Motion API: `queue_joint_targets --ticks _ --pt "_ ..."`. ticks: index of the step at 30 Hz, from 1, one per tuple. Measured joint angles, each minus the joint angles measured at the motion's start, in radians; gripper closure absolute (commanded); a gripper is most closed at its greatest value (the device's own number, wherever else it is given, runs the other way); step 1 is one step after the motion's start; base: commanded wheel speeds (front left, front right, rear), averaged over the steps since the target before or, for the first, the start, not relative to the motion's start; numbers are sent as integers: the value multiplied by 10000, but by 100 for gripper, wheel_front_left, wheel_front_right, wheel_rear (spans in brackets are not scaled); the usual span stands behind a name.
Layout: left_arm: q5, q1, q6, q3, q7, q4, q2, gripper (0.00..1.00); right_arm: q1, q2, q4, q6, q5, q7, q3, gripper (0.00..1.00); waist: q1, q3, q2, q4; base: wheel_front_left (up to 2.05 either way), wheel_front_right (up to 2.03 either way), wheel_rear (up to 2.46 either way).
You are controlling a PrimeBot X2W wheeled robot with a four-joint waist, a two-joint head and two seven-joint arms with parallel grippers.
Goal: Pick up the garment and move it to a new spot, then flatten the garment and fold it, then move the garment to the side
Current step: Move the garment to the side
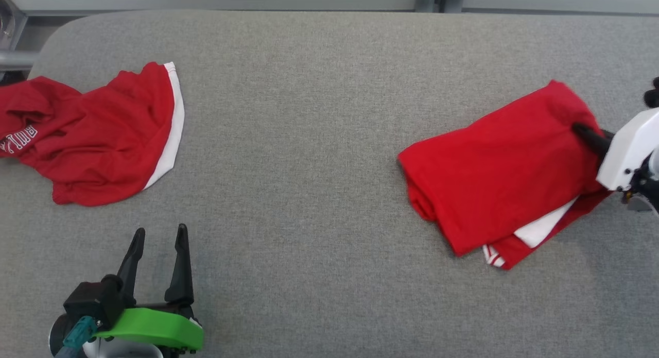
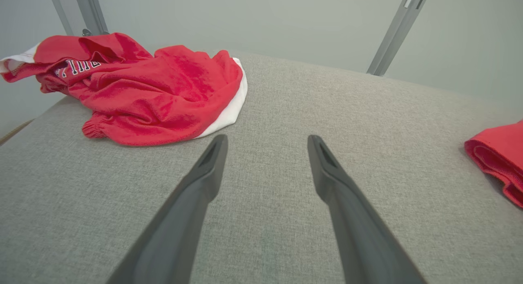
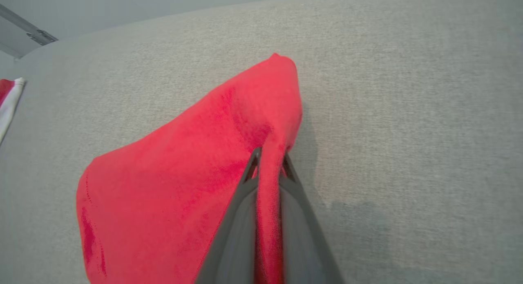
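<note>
A folded red garment (image 1: 494,167) with white trim lies on the right of the grey table (image 1: 319,141). My right gripper (image 1: 584,131) reaches in from the right edge and is shut on the garment's far right fold (image 3: 267,169), red cloth pinched between both fingers. The same garment's edge (image 2: 496,159) shows at the right of the left wrist view. My left gripper (image 1: 157,239) stands open near the table's front left, fingers (image 2: 208,165) spread over bare cloth surface, holding nothing.
A second red garment (image 1: 87,134) with a white band and lettering (image 2: 151,92) lies crumpled at the table's far left, partly over the edge, also seen ahead of my left gripper. Metal frame posts (image 2: 398,26) stand behind the table.
</note>
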Motion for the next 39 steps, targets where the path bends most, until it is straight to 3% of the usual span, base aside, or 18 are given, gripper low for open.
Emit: queue_joint_targets --ticks 6,12,26,28,39 --pt "132 -389 -8 140 -8 -249 207 0 -519 -966 1104 0 -504 -374 -748 100 0 609 0 -174 0 0 0" --pt "259 -746 12 174 155 -581 410 0 -869 -1672 2313 4 -1689 -1494 -1392 100 1 1159 0 -534 0 0 0" --pt "424 -1155 113 115 537 -955 663 0 -1976 -2023 4615 6 -4316 -4443 -1937 100 1 2113 0 -1161 0 0 0" --pt "426 -1171 140 86 564 -963 673 0 -2132 -2031 4920 6 -4903 -4765 -1944 0 1 2095 0 -1183 0 0 0" --pt "336 -1105 184 31 460 -775 527 0 -2592 -1626 5986 8 -7187 -7031 -2851 0 1 1407 0 -1310 0 0 0"
